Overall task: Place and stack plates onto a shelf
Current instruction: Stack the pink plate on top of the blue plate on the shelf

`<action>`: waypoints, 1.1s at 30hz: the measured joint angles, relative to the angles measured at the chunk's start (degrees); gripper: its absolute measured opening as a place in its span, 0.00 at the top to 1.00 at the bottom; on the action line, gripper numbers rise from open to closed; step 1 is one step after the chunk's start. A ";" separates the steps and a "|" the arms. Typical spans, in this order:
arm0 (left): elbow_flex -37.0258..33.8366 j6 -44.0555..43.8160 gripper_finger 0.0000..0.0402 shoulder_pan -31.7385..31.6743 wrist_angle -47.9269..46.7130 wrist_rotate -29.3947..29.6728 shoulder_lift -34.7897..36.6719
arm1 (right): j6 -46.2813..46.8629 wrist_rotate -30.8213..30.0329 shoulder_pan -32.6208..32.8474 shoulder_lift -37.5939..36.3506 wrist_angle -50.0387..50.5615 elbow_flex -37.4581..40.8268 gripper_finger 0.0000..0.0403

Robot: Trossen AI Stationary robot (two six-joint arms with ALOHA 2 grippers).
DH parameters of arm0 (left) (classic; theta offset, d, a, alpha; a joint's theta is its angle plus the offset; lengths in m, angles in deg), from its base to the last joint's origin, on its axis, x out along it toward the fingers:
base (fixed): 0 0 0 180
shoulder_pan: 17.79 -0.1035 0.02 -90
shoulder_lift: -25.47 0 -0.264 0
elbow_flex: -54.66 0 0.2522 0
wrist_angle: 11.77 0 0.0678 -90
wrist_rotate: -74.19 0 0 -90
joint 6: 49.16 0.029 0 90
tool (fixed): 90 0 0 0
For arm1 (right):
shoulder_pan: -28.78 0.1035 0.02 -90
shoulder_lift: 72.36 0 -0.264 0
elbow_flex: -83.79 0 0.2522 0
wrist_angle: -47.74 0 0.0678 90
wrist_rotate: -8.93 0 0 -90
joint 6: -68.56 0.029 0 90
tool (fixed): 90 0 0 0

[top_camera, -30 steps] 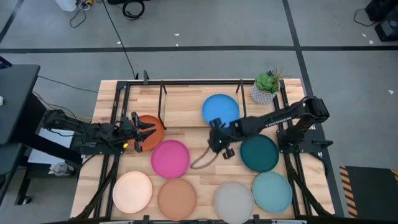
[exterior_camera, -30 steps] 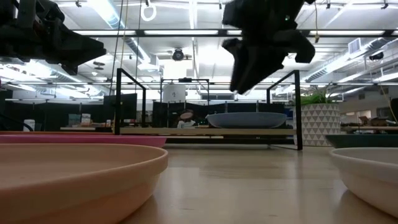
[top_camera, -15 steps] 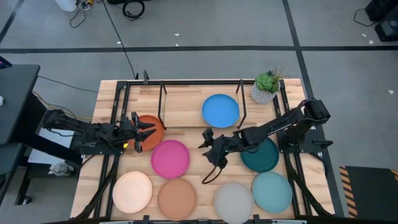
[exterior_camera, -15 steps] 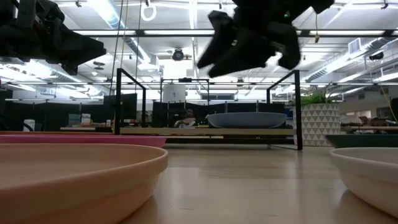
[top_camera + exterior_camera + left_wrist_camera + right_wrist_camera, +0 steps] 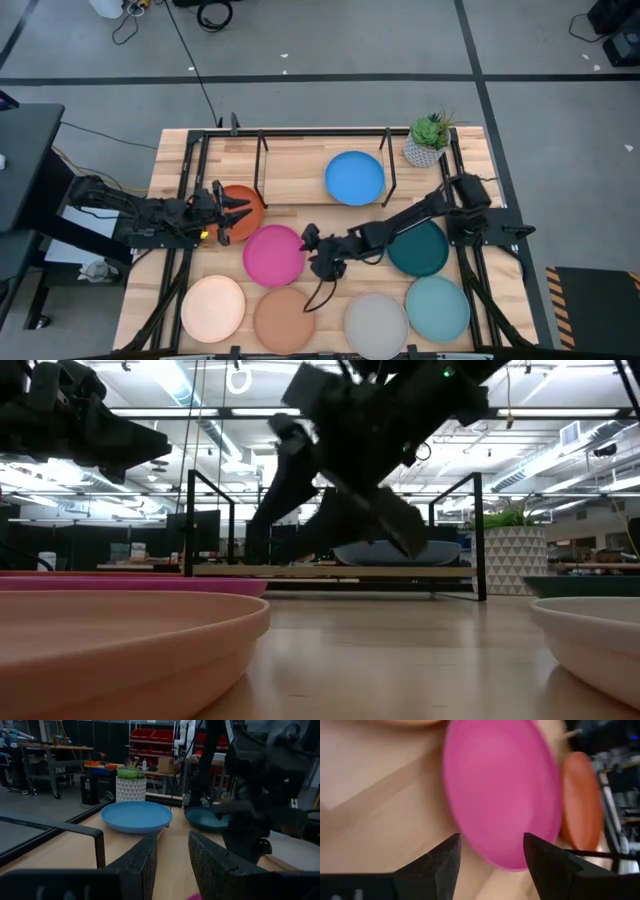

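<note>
Plates (image 5: 275,254) cover wooden tabletop (image 5: 300,160); concrete floor (image 5: 330,40) around.

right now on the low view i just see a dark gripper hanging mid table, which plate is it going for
observer: from above, the right gripper is at the right edge of the round matte magenta plate.
operator: fingers open or shut
observer: open. its wrist view shows the magenta plate ahead, past its spread fingers, not gripped.
operator: and the left arm
observer: the left gripper is open, over the round orange-red plate.
</note>
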 joint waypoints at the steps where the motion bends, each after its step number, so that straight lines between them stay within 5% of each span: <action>1: 0.00 -0.03 0.70 -0.02 0.24 0.02 -0.17 | -0.84 0.01 0.01 0.89 1.12 -0.99 0.46; 10: 0.00 -0.21 0.70 -0.01 0.14 -0.01 -0.34 | -4.07 4.29 -0.76 4.69 2.02 -4.46 0.54; 22: 0.00 -0.51 0.70 -0.01 0.12 -0.01 -0.34 | -2.65 8.68 -3.48 4.69 5.37 -4.46 0.79; 33: 0.00 -0.53 0.70 -0.01 0.11 -0.01 -0.34 | -2.66 10.63 -4.06 4.69 6.22 -4.46 0.91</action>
